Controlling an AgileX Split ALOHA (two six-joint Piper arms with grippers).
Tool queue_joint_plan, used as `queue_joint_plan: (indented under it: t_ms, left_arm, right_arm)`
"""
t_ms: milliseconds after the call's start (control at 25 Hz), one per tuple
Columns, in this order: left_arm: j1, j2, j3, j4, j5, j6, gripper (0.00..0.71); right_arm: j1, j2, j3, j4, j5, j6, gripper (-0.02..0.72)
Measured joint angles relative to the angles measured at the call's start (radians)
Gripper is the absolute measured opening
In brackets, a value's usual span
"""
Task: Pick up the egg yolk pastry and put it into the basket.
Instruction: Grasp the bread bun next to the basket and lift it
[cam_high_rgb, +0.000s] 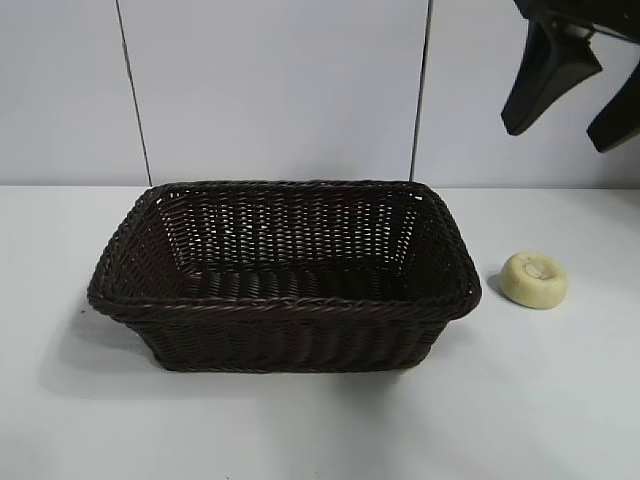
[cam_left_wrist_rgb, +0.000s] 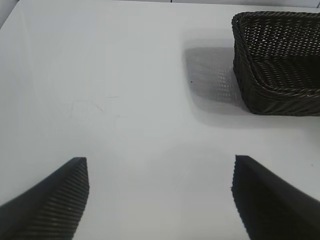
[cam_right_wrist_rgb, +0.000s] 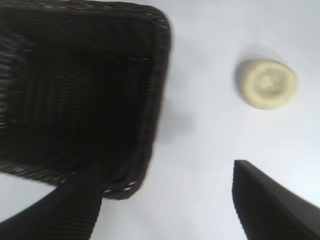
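The egg yolk pastry (cam_high_rgb: 534, 279), a small pale-yellow puck with a dimple, lies on the white table just right of the basket (cam_high_rgb: 284, 305), a large dark brown wicker one that is empty. My right gripper (cam_high_rgb: 565, 128) hangs open high above the pastry at the top right. In the right wrist view the pastry (cam_right_wrist_rgb: 266, 83) lies ahead of the open gripper (cam_right_wrist_rgb: 165, 172), with the basket's corner (cam_right_wrist_rgb: 150, 125) beside one finger. My left gripper (cam_left_wrist_rgb: 160, 167) is open and empty over bare table, left of the basket (cam_left_wrist_rgb: 250, 95); it is out of the exterior view.
The white table (cam_high_rgb: 560, 400) stretches around the basket on all sides. A pale wall with two vertical seams (cam_high_rgb: 135, 100) stands behind the table.
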Motion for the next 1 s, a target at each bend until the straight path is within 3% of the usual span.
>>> queue_joint_plan:
  t_ms: [200,600,800,880,1000]
  left_arm:
    - [0.0,0.0,0.0,0.0,0.001,0.0,0.571]
    - [0.0,0.0,0.0,0.0,0.002,0.0,0.571]
    - [0.0,0.0,0.0,0.0,0.002,0.0,0.571]
    - [0.0,0.0,0.0,0.0,0.002,0.0,0.571]
    - [0.0,0.0,0.0,0.0,0.002,0.0,0.571]
  right_arm:
    - [-0.046,0.113,-0.003,0.001,-0.044,-0.013,0.529]
    - [-0.046,0.307,-0.004,0.072,-0.245,-0.025,0.529]
    - [-0.046,0.375,-0.004,0.076,-0.305,-0.025,0.529]
    - [-0.046,0.384,-0.004,0.077,-0.321,-0.025,0.496]
    - [-0.046,0.388,-0.004,0.08,-0.328,-0.025,0.382]
